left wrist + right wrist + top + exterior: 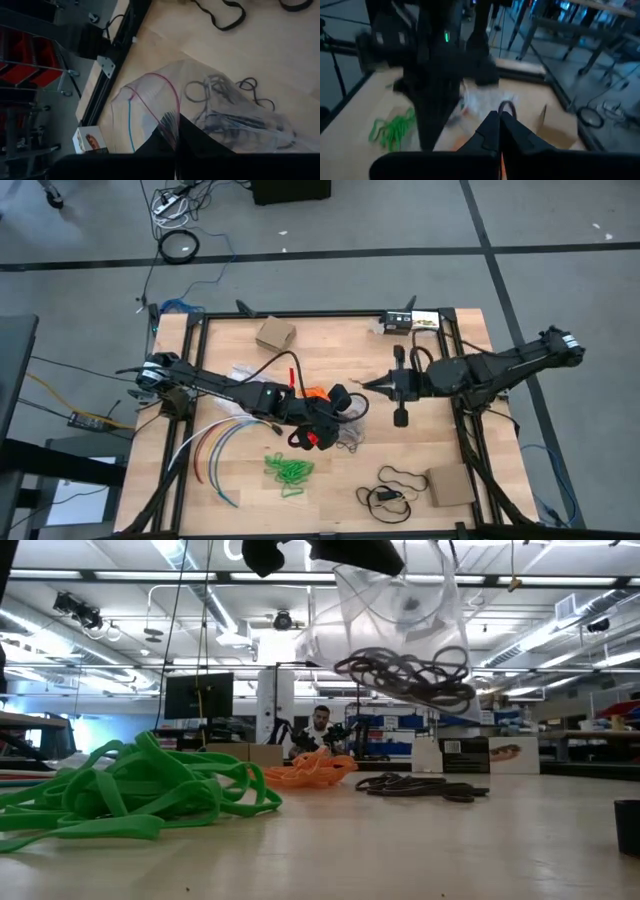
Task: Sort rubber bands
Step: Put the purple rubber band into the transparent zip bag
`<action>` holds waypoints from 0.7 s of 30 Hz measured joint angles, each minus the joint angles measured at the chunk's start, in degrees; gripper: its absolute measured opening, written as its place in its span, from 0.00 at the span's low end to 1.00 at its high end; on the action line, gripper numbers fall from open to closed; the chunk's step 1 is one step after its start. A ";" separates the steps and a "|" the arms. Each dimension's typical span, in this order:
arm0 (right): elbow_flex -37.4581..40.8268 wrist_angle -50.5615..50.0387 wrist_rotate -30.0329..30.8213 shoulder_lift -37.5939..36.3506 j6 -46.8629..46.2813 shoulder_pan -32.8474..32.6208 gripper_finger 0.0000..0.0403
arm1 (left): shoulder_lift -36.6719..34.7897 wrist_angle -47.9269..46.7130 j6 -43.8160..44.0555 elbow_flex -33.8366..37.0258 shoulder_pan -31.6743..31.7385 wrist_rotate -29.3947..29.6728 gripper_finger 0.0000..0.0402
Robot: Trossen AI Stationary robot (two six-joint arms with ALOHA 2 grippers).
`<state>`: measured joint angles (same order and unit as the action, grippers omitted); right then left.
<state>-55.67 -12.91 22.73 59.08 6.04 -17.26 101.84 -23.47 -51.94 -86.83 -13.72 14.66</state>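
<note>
Wooden table (330,350) from overhead: green bands (289,470) lie at six o'clock. The low view adds orange bands (308,770), dark bands (420,785), flat. Left gripper (176,145) pinches a hanging clear bag (210,112) of dark bands; right gripper (499,125) closed on a thin dark band.

Beyond the wooden table (330,490), grey floor (400,215) crossed by dark seams — behind it, a monitor (199,695) and strip-lit ceiling (150,575).
</note>
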 joint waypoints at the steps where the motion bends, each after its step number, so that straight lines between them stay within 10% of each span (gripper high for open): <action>1: -0.87 -0.21 0.01 0.49 0.61 0.00 0.00 | 0.00 0.15 -0.16 0.00 0.09 0.00 0.00; 21: -7.23 -2.20 -3.90 8.62 -2.60 0.11 0.00 | 1.07 2.73 -3.34 0.17 0.70 3.65 0.00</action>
<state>-62.89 -15.12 18.83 67.70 3.43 -17.15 102.91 -20.74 -55.28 -86.65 -13.02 18.31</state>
